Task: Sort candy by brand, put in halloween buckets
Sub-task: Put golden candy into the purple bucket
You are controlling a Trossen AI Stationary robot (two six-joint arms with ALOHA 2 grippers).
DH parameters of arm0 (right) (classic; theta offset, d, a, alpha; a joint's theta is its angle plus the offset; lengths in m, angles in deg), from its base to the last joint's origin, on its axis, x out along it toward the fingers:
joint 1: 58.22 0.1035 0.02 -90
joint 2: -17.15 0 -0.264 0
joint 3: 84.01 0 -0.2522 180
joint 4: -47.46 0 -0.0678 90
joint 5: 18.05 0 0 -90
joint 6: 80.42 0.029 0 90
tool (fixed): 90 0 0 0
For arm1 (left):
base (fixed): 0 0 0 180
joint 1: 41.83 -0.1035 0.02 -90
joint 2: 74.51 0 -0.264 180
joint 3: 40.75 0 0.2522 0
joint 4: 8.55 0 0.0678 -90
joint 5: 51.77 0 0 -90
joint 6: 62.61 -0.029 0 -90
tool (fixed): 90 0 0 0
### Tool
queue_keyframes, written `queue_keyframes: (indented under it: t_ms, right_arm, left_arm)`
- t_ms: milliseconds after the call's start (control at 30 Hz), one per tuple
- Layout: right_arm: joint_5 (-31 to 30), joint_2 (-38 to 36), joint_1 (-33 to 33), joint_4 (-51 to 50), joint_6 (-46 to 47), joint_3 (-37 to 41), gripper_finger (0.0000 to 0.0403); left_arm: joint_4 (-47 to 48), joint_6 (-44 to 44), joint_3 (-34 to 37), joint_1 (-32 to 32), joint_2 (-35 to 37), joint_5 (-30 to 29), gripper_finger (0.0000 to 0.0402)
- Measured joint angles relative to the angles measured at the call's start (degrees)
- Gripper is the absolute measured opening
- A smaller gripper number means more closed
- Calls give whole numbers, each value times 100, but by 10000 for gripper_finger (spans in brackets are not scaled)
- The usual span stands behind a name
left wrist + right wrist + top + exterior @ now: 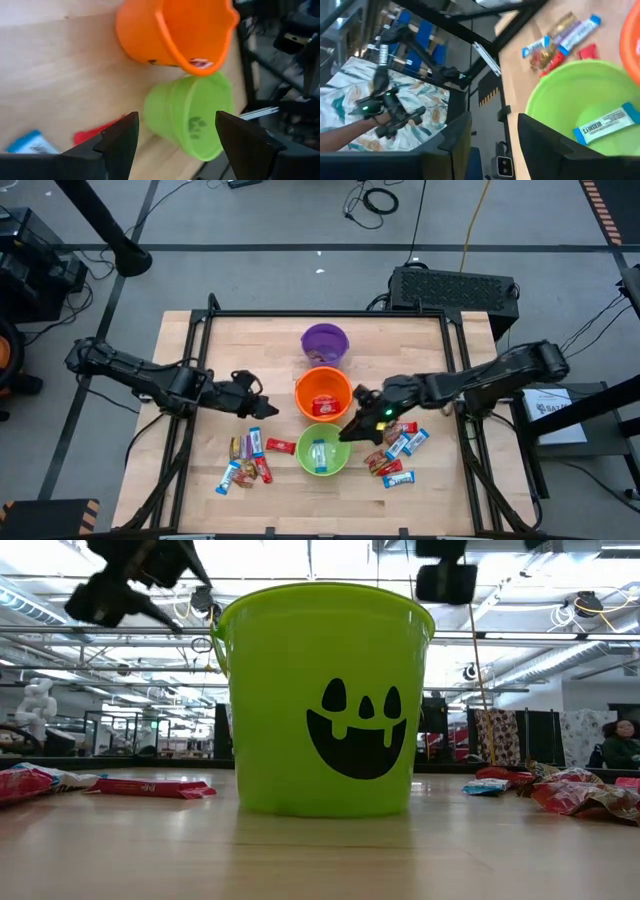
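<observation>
Three halloween buckets stand in a row down the table's middle: purple (324,342) farthest, orange (323,393) with a red candy inside, light green (322,452) nearest. A blue-and-white bar (605,125) lies in the green bucket (580,95). Loose candy lies in a pile left (245,460) and a pile right (400,448) of the green bucket. My right gripper (357,418) hovers open and empty above the green bucket's right rim. My left gripper (262,408) stands open and empty in the air left of the orange bucket (175,30).
A black frame rail (330,313) runs around the wooden table. A red bar (280,445) lies just left of the green bucket. Bare wood shows along the far left and far right of the tabletop. A person's arm (350,132) with a hand-held device shows beyond the table.
</observation>
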Motion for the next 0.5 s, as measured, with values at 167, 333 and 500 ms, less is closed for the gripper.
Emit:
queue_keyframes:
  t_ms: [167,333,500]
  right_arm:
    - [-150,-1044,2,-1245,-455,-2,149]
    - [-855,-1933,47,-3329,-512,-2,144]
    - [-1636,-2233,125,-5071,-653,0,144]
  left_arm:
    - [-114,633,0,505,-43,-826,269]
    - [-112,890,0,740,-332,-925,269]
    - [-119,890,0,801,-793,-700,269]
